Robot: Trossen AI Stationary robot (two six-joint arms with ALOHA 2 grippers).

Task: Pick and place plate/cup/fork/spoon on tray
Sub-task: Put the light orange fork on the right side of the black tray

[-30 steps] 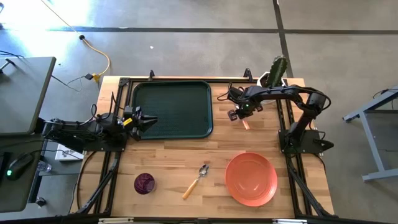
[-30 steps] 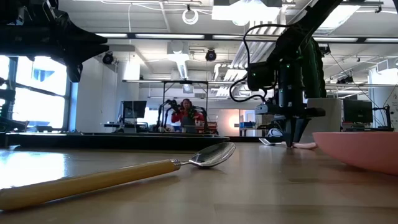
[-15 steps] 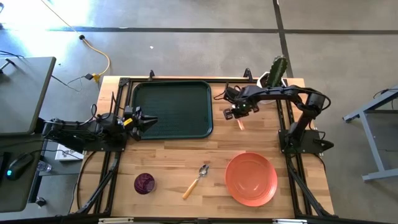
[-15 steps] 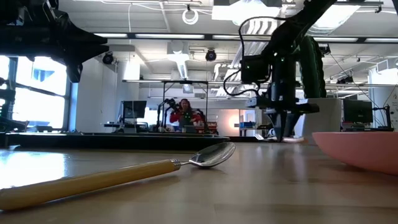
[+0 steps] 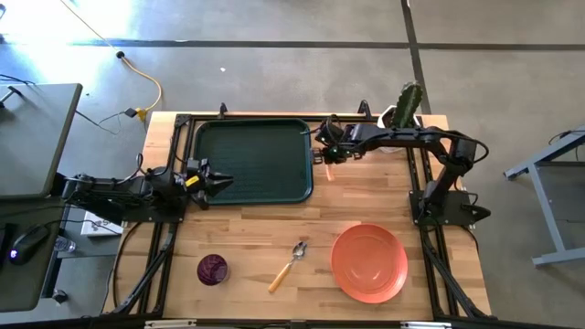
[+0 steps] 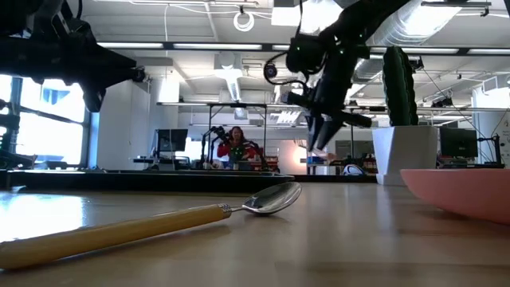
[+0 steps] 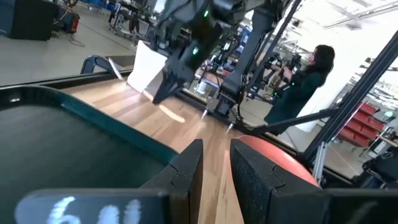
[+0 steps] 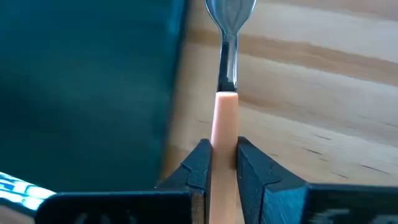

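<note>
Hovering upper centre beside the tray (image 5: 253, 161) rim, cactus pot (image 5: 403, 110) behind, my right gripper (image 5: 326, 156) pinches the fork (image 8: 224, 118) handle, tines pointing ahead; my left gripper (image 5: 217, 179) waits nearly closed, empty.

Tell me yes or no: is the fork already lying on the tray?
No. The right hand holds the fork by its handle above bare wood beside the tray.

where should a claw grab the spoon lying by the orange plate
On the light orange-tan handle of the slim metal-bowled spoon, near its middle, coming straight down with fingers across the shaft. It lies flat and diagonal on the wooden table, clear of the round salmon-orange plate, so both long sides are open.
</note>
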